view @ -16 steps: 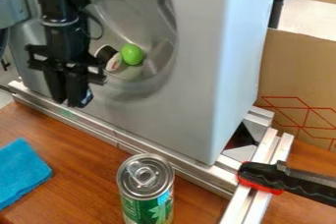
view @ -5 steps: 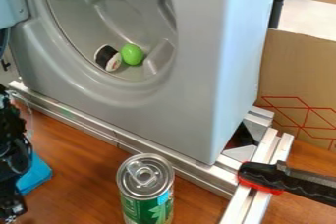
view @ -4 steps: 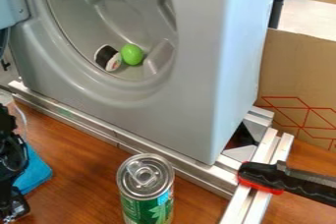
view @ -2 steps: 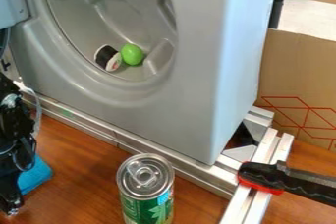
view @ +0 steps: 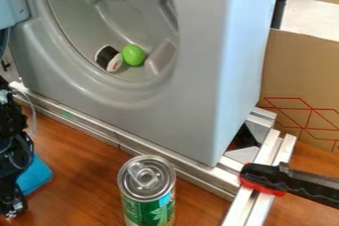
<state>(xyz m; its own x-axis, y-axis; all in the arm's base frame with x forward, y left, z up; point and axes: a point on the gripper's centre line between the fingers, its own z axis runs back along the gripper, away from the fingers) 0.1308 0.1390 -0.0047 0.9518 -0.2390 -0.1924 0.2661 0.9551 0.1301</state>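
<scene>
Black gripper (view: 13, 209) hangs at the lower left edge, its state impossible to tell, whether apart or together. Beside it, partly hidden behind the arm (view: 13, 136), the blue cloth (view: 35, 175) lies on the wooden table (view: 79, 170), left of the green can (view: 148, 190).

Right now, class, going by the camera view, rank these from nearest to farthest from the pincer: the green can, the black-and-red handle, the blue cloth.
1. Blue cloth: close to the pincer, at left.
2. Green can: lower middle.
3. Black-and-red handle: lower right, over metal rails.
</scene>
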